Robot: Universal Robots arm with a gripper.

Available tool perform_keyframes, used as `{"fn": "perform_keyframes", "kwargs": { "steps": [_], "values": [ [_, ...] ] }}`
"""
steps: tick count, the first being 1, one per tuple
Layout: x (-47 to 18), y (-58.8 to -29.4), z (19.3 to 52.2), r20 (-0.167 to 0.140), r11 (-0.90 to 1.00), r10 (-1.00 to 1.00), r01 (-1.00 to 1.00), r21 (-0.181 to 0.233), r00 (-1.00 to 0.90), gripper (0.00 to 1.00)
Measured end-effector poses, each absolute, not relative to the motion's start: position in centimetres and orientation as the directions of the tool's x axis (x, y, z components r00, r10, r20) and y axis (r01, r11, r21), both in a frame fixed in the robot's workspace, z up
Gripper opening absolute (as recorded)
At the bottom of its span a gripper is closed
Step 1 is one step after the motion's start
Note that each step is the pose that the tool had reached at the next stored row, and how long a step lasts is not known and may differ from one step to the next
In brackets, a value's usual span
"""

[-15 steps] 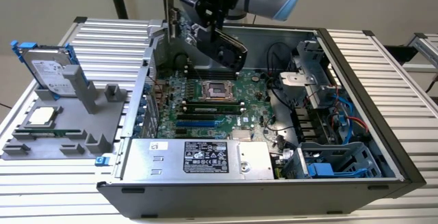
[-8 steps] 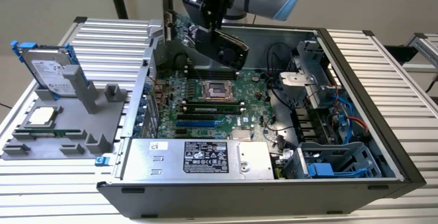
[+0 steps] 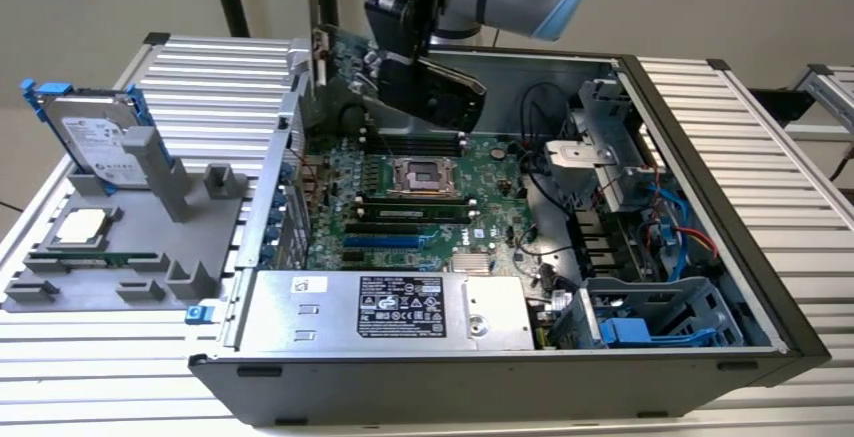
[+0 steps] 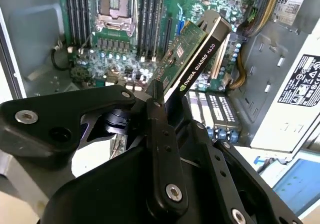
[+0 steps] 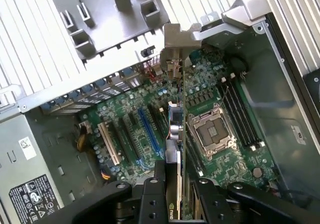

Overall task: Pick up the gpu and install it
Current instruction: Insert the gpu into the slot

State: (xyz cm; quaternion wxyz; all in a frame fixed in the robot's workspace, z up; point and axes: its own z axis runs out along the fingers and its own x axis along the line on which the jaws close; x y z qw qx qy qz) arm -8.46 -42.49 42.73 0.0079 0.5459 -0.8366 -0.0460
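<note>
The black gripper [image 3: 396,57] on the grey and blue robot arm holds the gpu [image 3: 447,97], a flat green circuit card with a black cooler block on one face and a narrow silver bracket [image 3: 316,37] along one end. The fingers [image 5: 150,196] are pressed on the two faces of the card and pinch it between them; in both wrist views the card stands out from between the black finger links [image 4: 160,134].

The gpu hangs in the air, tilted, above the open dark grey computer case [image 3: 467,387]. It is over the far part of the large green motherboard [image 3: 400,207] and touches neither the board nor its slots. Its bracket end points to the case wall with the slot openings, on the exterior view's left. In the first wrist view the card [image 5: 176,129] is seen from its edge, with the bracket [image 5: 175,47] near that wall and the blue slot [image 5: 147,131] and the square silver processor socket [image 5: 212,131] below it on either side.

Inside the case, the silver power supply box [image 3: 400,307] sits along the near wall. The case lies on a table of ribbed aluminium profiles [image 3: 747,117]. Near the table's edge on the exterior view's left is a grey plastic holder [image 3: 134,247], and a silver hard drive with blue clips [image 3: 100,137] stands upright in it.
</note>
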Motion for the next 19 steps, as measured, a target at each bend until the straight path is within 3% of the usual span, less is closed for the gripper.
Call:
{"fn": "perform_keyframes", "kwargs": {
  "steps": [19],
  "values": [
    [-8.46,-42.49,42.73,-0.037,0.136,-0.990,-0.987,0.085,-0.139,0.00]
  ]
}}
